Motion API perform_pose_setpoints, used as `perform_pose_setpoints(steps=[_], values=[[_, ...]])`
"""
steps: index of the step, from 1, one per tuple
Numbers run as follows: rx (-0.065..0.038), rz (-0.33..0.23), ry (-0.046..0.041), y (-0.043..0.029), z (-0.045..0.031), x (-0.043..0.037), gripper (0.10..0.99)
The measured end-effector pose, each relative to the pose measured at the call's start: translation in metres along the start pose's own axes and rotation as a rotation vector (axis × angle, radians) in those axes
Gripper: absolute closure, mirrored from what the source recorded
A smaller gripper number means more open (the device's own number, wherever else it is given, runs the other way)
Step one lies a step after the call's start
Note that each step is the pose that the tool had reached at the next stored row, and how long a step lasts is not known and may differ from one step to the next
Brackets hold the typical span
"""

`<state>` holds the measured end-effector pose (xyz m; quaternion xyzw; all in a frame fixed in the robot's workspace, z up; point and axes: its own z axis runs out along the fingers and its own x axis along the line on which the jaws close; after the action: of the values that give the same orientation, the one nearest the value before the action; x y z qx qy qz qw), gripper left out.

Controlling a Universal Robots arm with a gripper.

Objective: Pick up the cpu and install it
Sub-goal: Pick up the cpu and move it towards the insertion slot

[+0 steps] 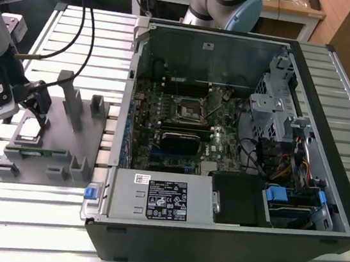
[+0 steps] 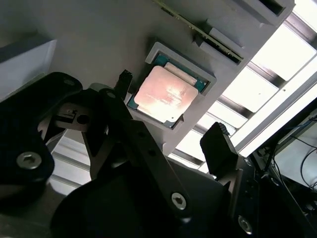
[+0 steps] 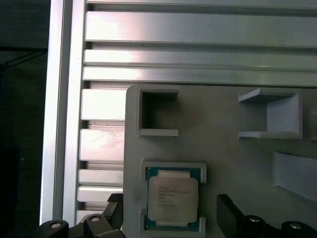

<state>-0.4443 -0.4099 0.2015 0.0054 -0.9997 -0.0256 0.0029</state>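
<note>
Nearest us, the open computer case (image 1: 224, 244) lies on its side by the near edge of the slatted counter (image 1: 20, 230), filling the half toward the exterior view's right. Just beside it, toward the counter's edge at the exterior view's left, we see a grey holder plate (image 1: 57, 140). Over that plate hangs the gripper (image 1: 36, 109), its fingers (image 2: 218, 144) spread wide, one on each side of the cpu (image 2: 166, 94), gripping nothing. That cpu lies flat, silver top up, in a square pocket of the plate. Whether the fingertips touch the plate we cannot quite tell.
</note>
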Motion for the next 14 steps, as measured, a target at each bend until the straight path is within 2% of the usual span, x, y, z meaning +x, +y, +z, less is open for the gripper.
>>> perform_pose_setpoints(steps=[12,13,14], values=[[0.000,0.002,0.0000,0.0007,0.0109,-0.0001,0.263],[0.000,0.002,0.0000,0.0008,0.0112,-0.0001,0.333],[0.000,0.001,-0.0001,0.0009,0.0117,-0.0001,0.333]])
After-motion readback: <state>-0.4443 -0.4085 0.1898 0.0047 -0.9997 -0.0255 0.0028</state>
